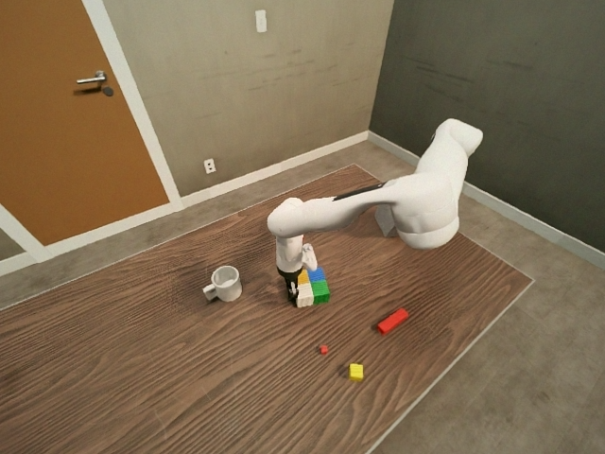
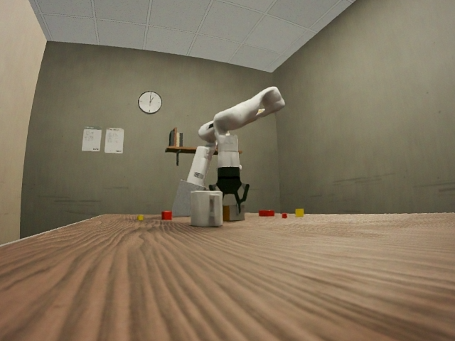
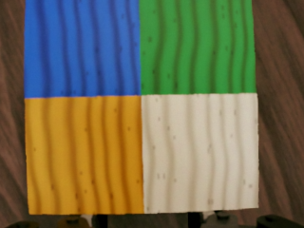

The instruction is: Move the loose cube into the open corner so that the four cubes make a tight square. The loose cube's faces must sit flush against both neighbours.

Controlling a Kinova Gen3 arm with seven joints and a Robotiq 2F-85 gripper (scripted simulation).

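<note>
From the top, the gripper [image 1: 292, 291] stands half-open, holding nothing, against the white cube's [image 1: 304, 294] outer side. In the exterior view, a mug [image 2: 206, 208] partly hides the cubes. The wrist view shows the blue cube [image 3: 82, 47], green cube [image 3: 197, 47], orange cube [image 3: 83, 154] and white cube flush in a square.

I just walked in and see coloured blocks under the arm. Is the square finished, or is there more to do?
It looks done: the wrist view shows the blue cube, green cube, orange cube and white cube meeting edge to edge with no visible gaps. The gripper hangs half open beside the square, holding nothing. All that seems left is to lift the arm away.
</note>
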